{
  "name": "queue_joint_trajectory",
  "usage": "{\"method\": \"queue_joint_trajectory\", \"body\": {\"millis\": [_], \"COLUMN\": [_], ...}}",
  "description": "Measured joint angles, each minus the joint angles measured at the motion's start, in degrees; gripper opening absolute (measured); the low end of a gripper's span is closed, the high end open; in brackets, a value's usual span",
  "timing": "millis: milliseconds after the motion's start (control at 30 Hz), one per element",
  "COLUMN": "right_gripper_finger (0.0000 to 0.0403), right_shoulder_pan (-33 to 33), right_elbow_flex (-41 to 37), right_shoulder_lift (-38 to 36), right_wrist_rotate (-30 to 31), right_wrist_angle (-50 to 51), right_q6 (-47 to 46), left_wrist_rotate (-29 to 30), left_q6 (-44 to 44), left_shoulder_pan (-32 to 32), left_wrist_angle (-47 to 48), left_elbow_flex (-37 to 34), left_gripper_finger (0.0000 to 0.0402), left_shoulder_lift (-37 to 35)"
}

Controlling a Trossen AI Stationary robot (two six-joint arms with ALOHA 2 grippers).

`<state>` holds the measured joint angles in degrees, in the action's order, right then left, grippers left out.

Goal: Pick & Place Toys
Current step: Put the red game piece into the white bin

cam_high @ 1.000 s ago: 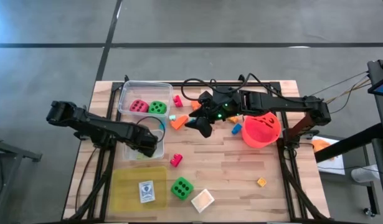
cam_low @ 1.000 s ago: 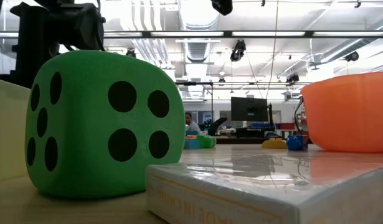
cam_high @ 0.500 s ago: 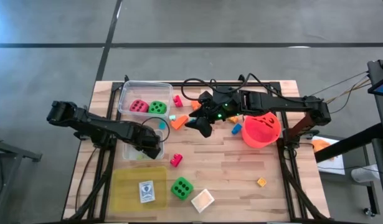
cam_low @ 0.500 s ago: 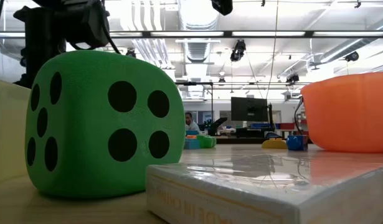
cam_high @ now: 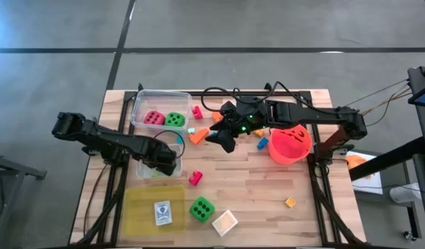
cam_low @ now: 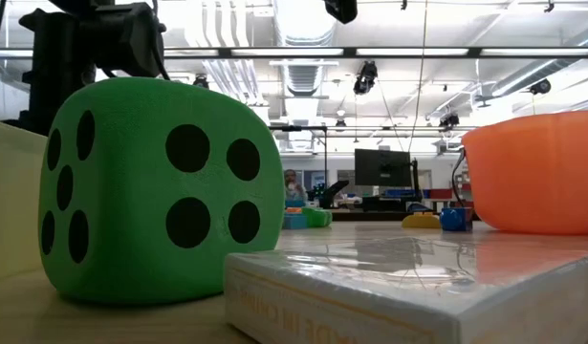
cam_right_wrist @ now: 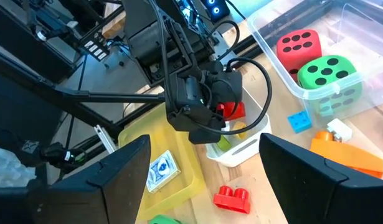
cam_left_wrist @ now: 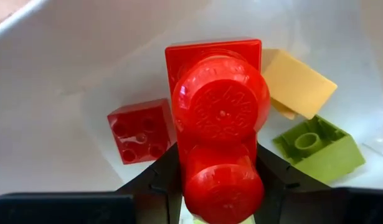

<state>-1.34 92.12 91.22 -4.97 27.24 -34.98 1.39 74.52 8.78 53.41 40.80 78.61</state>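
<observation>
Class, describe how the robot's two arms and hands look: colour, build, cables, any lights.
Both arms are black and slim, built of jointed segments. The left hand has blocky dark fingers and a looping black cable. The right hand carries black cables and small green lights near its wrist. No lettering is legible.

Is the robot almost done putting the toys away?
Not yet. A pink die and a green die already sit in one clear tub. The left gripper holds a red block over another tub. A green die, a red block and others remain on the table.
</observation>
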Motion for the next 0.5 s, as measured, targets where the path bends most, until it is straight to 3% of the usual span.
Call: {"method": "queue_joint_trajectory", "body": {"millis": [500], "right_gripper_finger": [0.0292], "right_shoulder_pan": [0.0], "right_elbow_flex": [0.0], "right_shoulder_lift": [0.0], "right_wrist_rotate": [0.0], "right_wrist_angle": [0.0], "right_q6": [0.0], "left_wrist_rotate": [-2.5], "left_q6": [2.6], "left_shoulder_pan": [0.0], "left_wrist_angle": [-7.0], "left_elbow_flex": [-3.7], "left_gripper_finger": [0.0123], "left_shoulder_lift": [1.5]}}
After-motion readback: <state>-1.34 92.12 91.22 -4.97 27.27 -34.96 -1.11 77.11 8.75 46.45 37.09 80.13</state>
